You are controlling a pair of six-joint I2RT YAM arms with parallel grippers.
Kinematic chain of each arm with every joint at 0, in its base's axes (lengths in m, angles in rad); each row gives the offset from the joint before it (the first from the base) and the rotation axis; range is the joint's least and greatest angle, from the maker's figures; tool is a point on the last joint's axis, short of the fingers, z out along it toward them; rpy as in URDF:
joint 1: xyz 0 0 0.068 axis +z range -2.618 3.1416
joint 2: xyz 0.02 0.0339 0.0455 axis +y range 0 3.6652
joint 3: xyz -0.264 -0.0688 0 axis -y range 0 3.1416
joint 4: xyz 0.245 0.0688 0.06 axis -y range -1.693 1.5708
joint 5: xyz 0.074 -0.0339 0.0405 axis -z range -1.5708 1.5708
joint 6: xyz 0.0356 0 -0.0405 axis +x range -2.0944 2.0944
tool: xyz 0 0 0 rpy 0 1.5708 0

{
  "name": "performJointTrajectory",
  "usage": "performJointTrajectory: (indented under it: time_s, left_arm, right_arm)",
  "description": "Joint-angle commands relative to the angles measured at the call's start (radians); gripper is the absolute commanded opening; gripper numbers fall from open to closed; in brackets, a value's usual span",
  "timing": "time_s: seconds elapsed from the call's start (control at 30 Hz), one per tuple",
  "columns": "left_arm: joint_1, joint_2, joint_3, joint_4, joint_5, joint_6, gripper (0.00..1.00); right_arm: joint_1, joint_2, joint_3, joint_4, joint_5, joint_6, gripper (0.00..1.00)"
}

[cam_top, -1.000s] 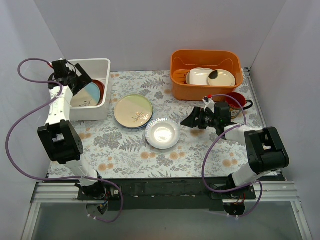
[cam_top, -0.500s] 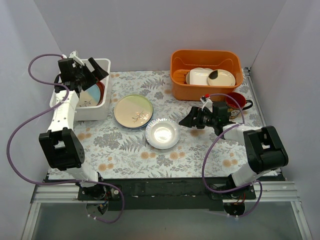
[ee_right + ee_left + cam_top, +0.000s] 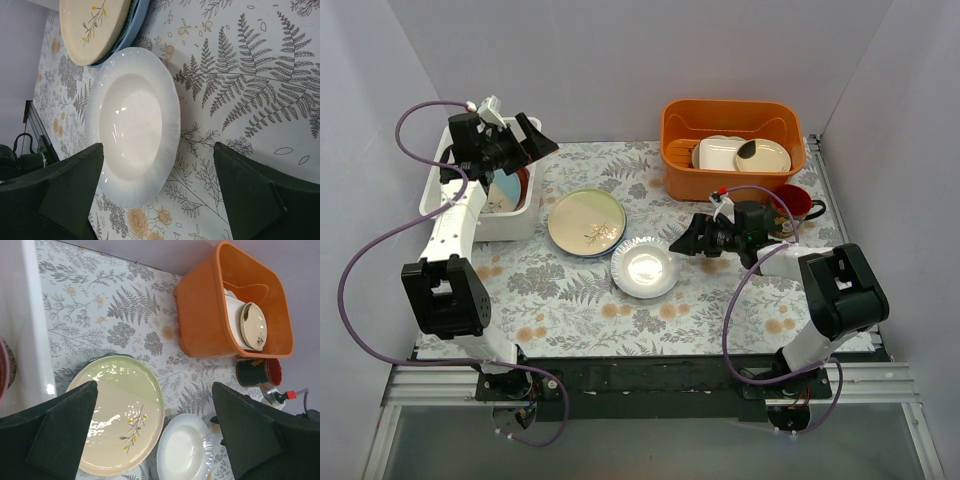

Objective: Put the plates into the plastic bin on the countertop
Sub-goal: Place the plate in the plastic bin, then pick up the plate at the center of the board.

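The white plastic bin [image 3: 506,226] stands at the countertop's [image 3: 580,300] back left, with a pale blue-and-cream plate [image 3: 501,193] and a red-brown plate [image 3: 521,181] leaning inside. My left gripper [image 3: 532,140] hangs open and empty above the bin's far right corner. A cream-green plate with a leaf sprig [image 3: 586,222] [image 3: 117,425] lies on a teal-blue plate [image 3: 134,26]. The silvery white plate [image 3: 644,266] [image 3: 135,125] [image 3: 185,447] sits just right of them. My right gripper [image 3: 688,240] [image 3: 159,147] is low and open beside the white plate's right rim, holding nothing.
An orange tub [image 3: 732,150] [image 3: 235,305] with cream dishes stands at the back right. A red mug [image 3: 792,205] [image 3: 257,372] sits in front of it, behind my right arm. Grey walls close in the left, back and right sides.
My left gripper has risen out of the bin and swung right, over its far right corner. My right gripper has crept left toward the white plate. Both stay open.
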Motion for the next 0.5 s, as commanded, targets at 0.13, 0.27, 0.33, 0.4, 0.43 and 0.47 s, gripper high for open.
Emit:
performJointTrajectory:
  time_s: [0.13, 0.27, 0.33, 0.4, 0.43, 0.47]
  left_arm:
    - [-0.042, -0.006, -0.006, 0.037, 0.116, 0.022, 0.98]
    - [-0.048, -0.009, -0.007, 0.032, 0.081, 0.021, 0.98]
    - [-0.05, -0.009, -0.007, 0.029, 0.07, 0.022, 0.98]
    - [-0.051, -0.012, -0.006, 0.028, 0.07, 0.025, 0.98]
    - [-0.051, -0.014, -0.007, 0.029, 0.069, 0.027, 0.98]
    - [-0.053, -0.014, -0.009, 0.028, 0.066, 0.027, 0.98]
  right_arm:
    - [0.014, 0.064, 0.06, 0.013, -0.021, -0.008, 0.87]
    - [0.028, 0.1, 0.083, 0.011, -0.044, -0.005, 0.77]
    - [0.036, 0.123, 0.097, 0.009, -0.05, -0.005, 0.7]
    - [0.042, 0.148, 0.106, 0.006, -0.062, -0.002, 0.66]
    - [0.048, 0.156, 0.115, 0.002, -0.067, -0.002, 0.62]
    - [0.048, 0.163, 0.12, 0.002, -0.07, -0.002, 0.61]
